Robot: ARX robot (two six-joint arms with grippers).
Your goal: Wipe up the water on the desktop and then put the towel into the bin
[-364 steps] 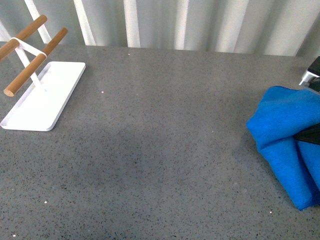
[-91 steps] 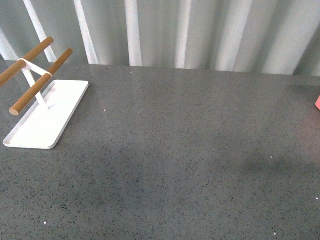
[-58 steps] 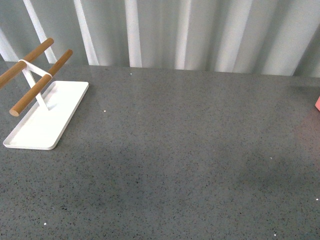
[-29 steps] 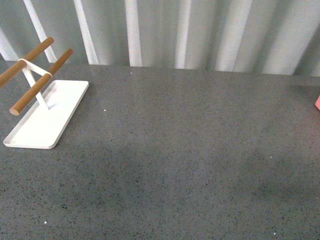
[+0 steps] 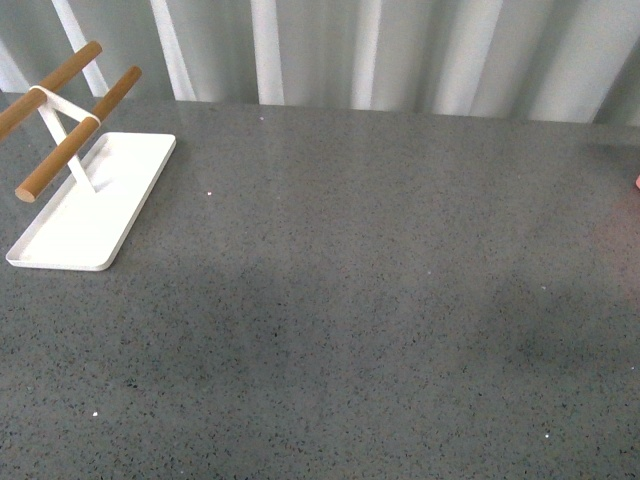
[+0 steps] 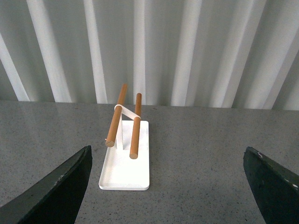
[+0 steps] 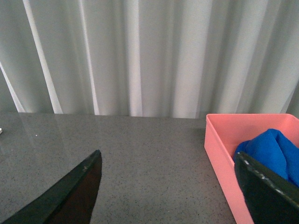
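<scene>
Right wrist view shows the towel [image 7: 271, 151] lying inside the pink bin [image 7: 222, 154]. The towel is bright blue, soft and crumpled into a rounded heap, with folds on its surface; one dark finger [image 7: 266, 193] of the right gripper [image 7: 163, 186] covers its lower part. The bin has straight pink walls and stands on the desktop [image 7: 149, 154], close to the white curtain [image 7: 140, 56] behind. The two fingers of the right gripper are wide apart and hold nothing.

In the front view the desktop [image 5: 380, 300] is dark grey with fine black and white speckles, and no arm is visible. The white tray [image 5: 95, 205] lies at about 10 o'clock, and a rack with two wooden rods [image 5: 65, 115] stands on it. A small pink edge of the bin [image 5: 637, 182] is at 3 o'clock.

In the left wrist view the left gripper [image 6: 168, 186] also has its fingers spread wide, empty, facing the tray [image 6: 126, 163] and rods [image 6: 125, 121].
</scene>
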